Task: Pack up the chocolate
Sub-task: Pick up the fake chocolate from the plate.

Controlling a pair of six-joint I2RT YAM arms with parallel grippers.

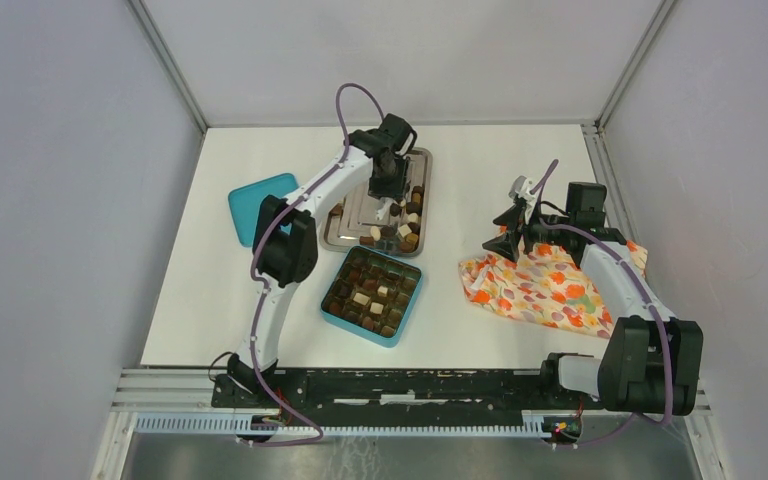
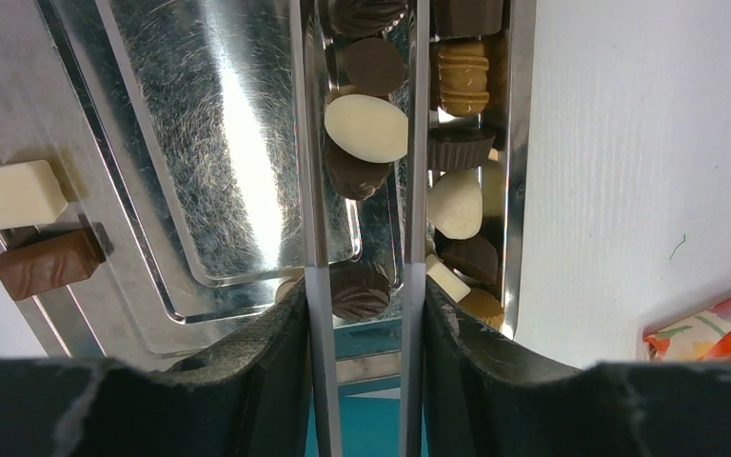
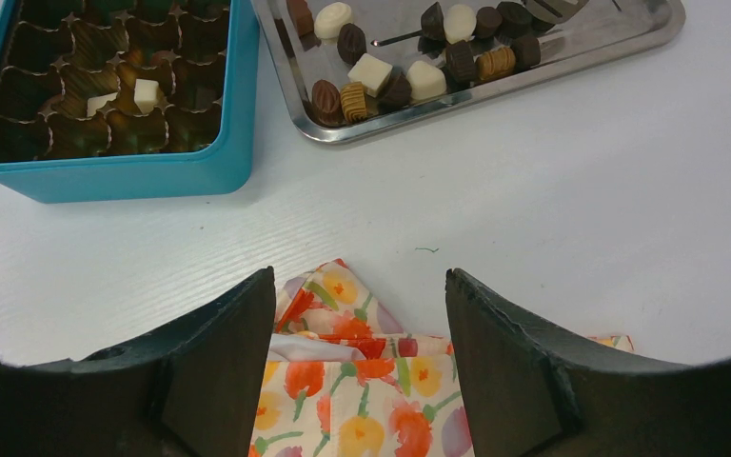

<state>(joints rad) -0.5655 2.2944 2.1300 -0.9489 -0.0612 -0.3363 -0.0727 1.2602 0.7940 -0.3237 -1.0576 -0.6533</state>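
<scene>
Left fingers point(image 2: 312, 190) straddle chocolates point(image 2: 366, 129) in the steel tray point(image 2: 200, 143); whether they grip any is unclear. Right fingers point(image 3: 219, 371) spread empty above floral cloth point(image 3: 362, 400), with the partly filled teal box point(image 3: 133, 176) ahead to their left.

Black right gripper point(image 3: 360, 282) is held over the orange floral cloth point(image 3: 362, 405), jaws spread; small mixed chocolates point(image 3: 409, 69) are scattered in a steel tray point(image 3: 628, 19).

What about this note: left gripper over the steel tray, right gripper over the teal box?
No. The right gripper is over the floral cloth, not the teal box, as the right wrist view shows. The left gripper is over the steel tray.
</scene>
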